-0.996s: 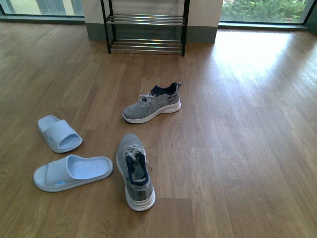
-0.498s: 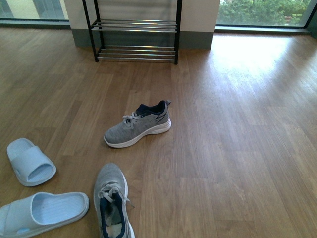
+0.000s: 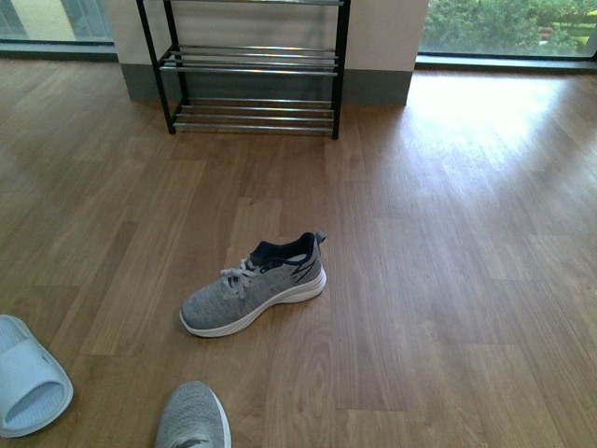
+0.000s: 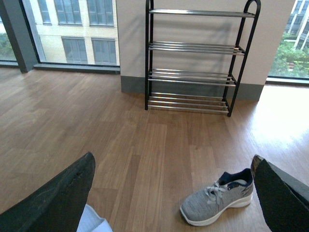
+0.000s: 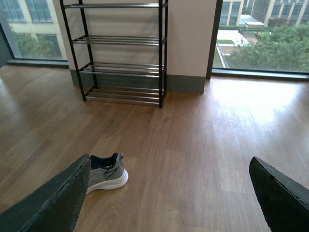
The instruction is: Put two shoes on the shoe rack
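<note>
On the wood floor well short of the shoe rack (image 3: 252, 84), a grey sneaker (image 3: 254, 285) stood upright. What appeared to be a second sneaker (image 3: 191, 418) was cut off at the front view's lower edge, and a pale-blue slipper (image 3: 28, 387) at its left. The left gripper (image 4: 173, 164) and right gripper (image 5: 170, 162) gaped wide, empty.

Seen from the wrist cameras, the left arm's broad matte-black fingers (image 4: 57, 203) taper to rounded tips, their surface grainy and faintly dusted grey; the right arm's matte-black fingers (image 5: 54, 205) share the same coarse, wedge-like look.
</note>
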You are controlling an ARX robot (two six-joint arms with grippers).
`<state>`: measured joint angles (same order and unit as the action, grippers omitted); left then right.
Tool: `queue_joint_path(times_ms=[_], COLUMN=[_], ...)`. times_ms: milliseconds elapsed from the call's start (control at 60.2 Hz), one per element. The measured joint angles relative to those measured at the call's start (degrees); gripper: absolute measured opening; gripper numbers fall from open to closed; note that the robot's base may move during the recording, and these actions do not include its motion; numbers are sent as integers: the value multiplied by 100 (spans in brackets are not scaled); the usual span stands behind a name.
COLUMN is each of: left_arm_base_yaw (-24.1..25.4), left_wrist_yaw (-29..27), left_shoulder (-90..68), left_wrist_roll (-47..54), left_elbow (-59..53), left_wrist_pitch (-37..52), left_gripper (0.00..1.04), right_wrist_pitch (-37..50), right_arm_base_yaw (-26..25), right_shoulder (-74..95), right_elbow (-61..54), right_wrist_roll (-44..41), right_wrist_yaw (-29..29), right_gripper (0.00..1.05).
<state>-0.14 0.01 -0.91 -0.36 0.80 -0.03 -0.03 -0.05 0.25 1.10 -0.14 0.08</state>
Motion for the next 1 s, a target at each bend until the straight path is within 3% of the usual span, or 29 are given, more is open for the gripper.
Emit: queue_joint_path(times_ms=[33, 116, 149, 299, 448, 647, 996], left_arm_base_yaw=[-24, -741, -964, -1683, -2011, -2122, -2092], left_wrist_yaw=[-96, -1781, -2024, -1401, -605, 52, 658], left_shoulder=[-31, -907, -1322, -3753, -6651, -9757, -11803], left_wrist_roll=[-72, -1364, -2004, -4800, -5759, -5709, -4944], left_elbow=[11, 577, 710, 1158, 1825, 2697, 3630], left_wrist_pitch=[-39, -1390, -1545, -216, 1285, 1102, 739], left_gripper=[95, 95, 95, 95, 95, 95, 95], right_wrist_pitch=[0, 0, 0, 0, 0, 0, 0], right_arm_base_yaw=[0, 0, 0, 0, 0, 0, 0], right_shoulder=[4, 2, 2, 0, 0, 0, 0], right_elbow=[0, 0, 0, 0, 0, 0, 0], right_wrist_roll=[0, 0, 0, 0, 0, 0, 0], right_wrist_yaw=[-7, -4, -7, -7, -7, -7, -4], right_gripper=[95, 95, 95, 95, 95, 95, 95])
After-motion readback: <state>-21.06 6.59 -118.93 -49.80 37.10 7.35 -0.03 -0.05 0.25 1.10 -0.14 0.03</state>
